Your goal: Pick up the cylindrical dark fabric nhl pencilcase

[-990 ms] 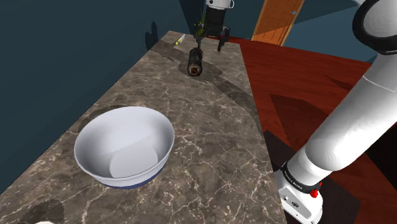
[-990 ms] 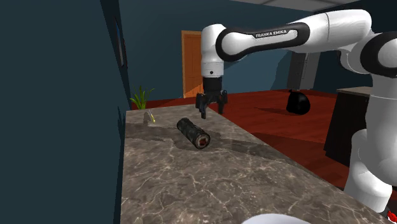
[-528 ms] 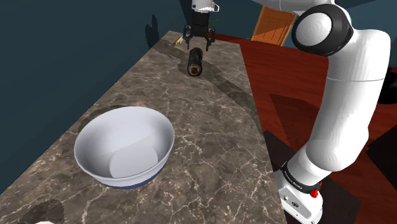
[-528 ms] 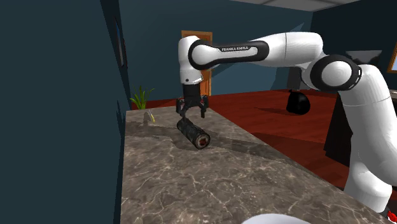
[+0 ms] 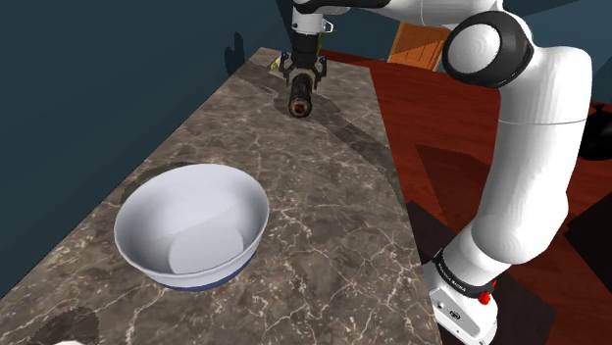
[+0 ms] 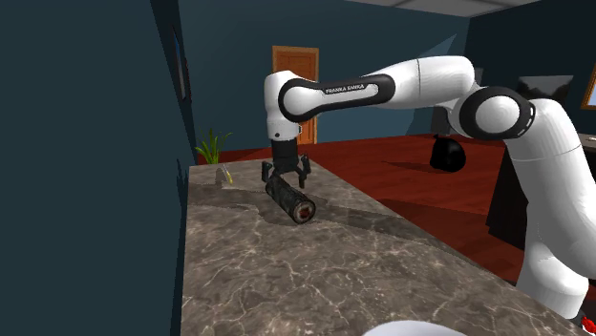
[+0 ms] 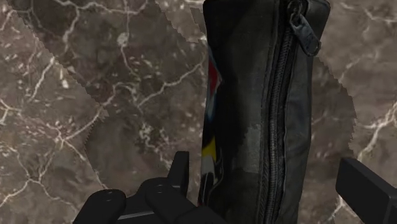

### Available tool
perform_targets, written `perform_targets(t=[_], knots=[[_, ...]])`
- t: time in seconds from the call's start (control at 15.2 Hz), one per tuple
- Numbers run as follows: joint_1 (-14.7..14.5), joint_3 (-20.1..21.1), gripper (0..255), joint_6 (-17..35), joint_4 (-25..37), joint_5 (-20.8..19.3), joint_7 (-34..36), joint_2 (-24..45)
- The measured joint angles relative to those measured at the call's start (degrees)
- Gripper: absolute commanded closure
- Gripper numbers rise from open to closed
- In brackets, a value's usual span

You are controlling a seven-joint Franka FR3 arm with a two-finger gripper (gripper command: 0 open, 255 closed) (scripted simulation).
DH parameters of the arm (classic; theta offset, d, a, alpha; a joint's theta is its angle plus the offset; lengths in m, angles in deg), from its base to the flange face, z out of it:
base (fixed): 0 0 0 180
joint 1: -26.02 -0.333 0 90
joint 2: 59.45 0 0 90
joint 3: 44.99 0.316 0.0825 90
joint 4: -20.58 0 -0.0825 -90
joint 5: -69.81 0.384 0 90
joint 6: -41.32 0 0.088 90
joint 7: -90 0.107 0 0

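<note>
A white bowl [image 5: 191, 223] sits at the marble worktop's [image 5: 324, 225] near end. Well beyond, toward the far edge, lies the dark cylindrical pencil case [image 5: 300, 99], the claw [image 5: 301, 73] straddling it, spread wide. A small yellow object [image 5: 276, 63] rests at the far corner.

shoulder: high beside stand [image 5: 461, 306] | second: lower, same counter [image 6: 287, 267] | wrist: close overhead

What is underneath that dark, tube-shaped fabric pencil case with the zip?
The dark cylindrical fabric pencil case lies directly on the brown veined marble countertop. Marble shows on both sides of it; the strip beneath it is covered, so unseen.
</note>
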Motion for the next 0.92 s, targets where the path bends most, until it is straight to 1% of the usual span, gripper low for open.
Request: perform_targets(t=[0.07,0.73,0.92], knots=[[0.0,0.0,255,0.3,-0.4,0.0,0.0,0.0],[0.0,0.0,255,0.7,-0.7,0.0,0.0,-0.1],[-0.1,0.0,255,-1.1,1.4,0.0,0.1,0.3]])
